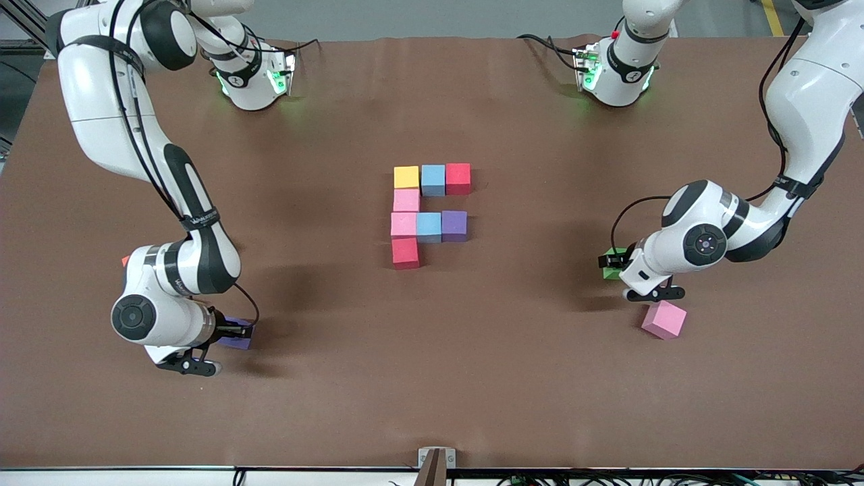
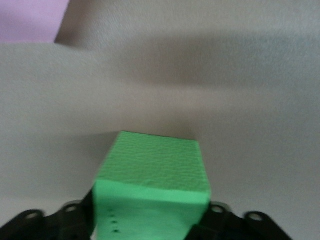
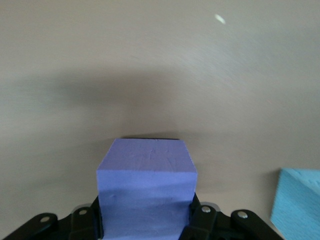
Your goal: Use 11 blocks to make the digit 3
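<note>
Several blocks touch in a flat figure at mid-table: yellow point(image 1: 406, 177), blue point(image 1: 433, 179) and red point(image 1: 457, 178) in a row. Under the yellow block a column runs toward the front camera: pink point(image 1: 406, 200), pink point(image 1: 403, 224), red point(image 1: 405, 253). Blue point(image 1: 428, 227) and purple point(image 1: 454, 225) branch off beside the second pink. My left gripper point(image 1: 611, 263) point(image 2: 150, 222) is closing on a green block point(image 1: 614, 255) point(image 2: 155, 160) on the table toward the left arm's end. My right gripper point(image 1: 237, 332) point(image 3: 146, 222) is shut on a purple block point(image 1: 234, 342) point(image 3: 147, 160) toward the right arm's end.
A loose pink block point(image 1: 665, 319) point(image 2: 30, 20) lies beside the left gripper, nearer to the front camera than the green block. An orange cube point(image 1: 125, 260) peeks out from under the right arm's forearm. A pale blue block corner point(image 3: 297, 202) shows in the right wrist view.
</note>
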